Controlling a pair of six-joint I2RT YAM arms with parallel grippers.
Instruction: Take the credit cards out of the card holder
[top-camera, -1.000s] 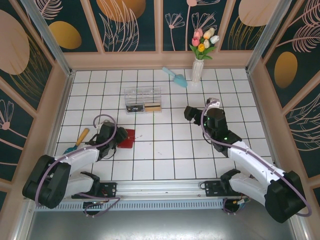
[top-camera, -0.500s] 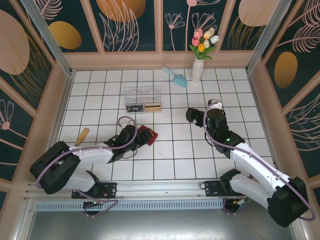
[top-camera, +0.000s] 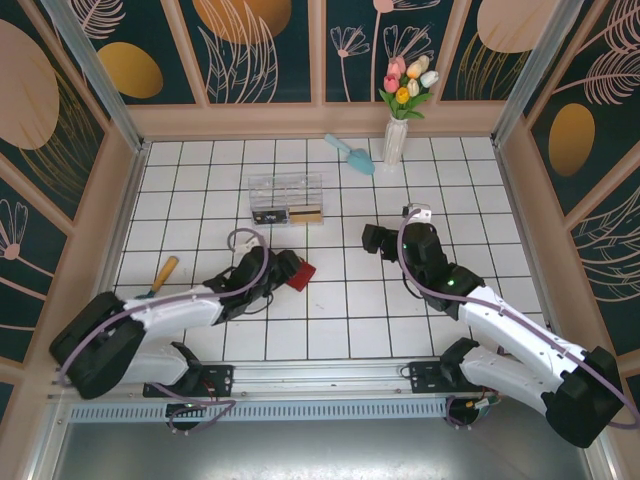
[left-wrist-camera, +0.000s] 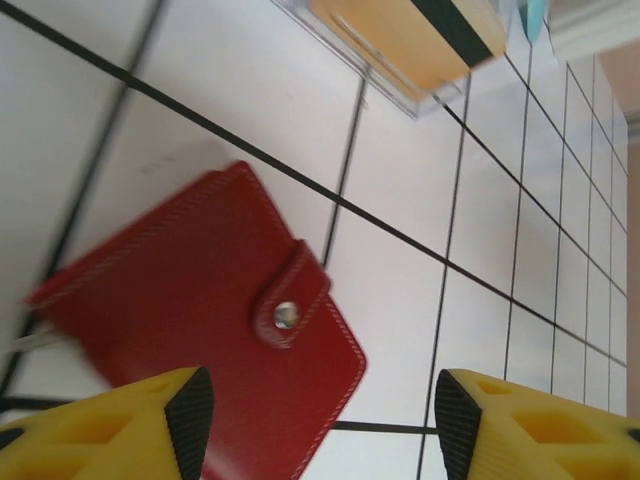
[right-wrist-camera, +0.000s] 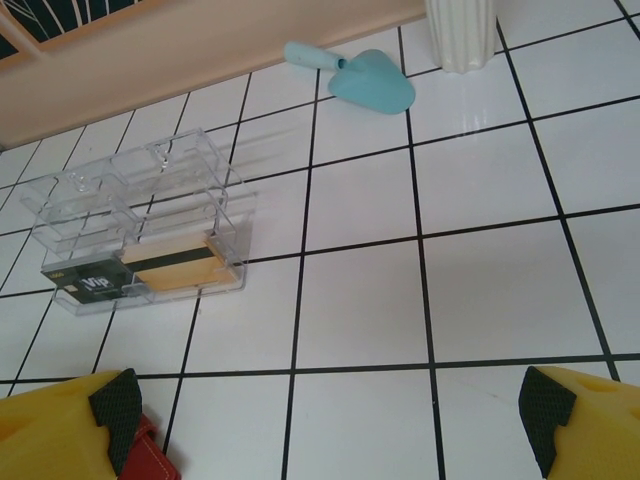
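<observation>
Card holder (left-wrist-camera: 200, 300) (shut) lies before spread left fingers (left-wrist-camera: 120, 430).

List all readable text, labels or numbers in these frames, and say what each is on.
"VIP": on the dark card inside the clear box, right wrist view.
Smaller print beside it on the same card: too small to read.
Gold-tan card with a dark stripe: no legible text.
Red card holder: no text, just a metal snap on its strap.
</observation>
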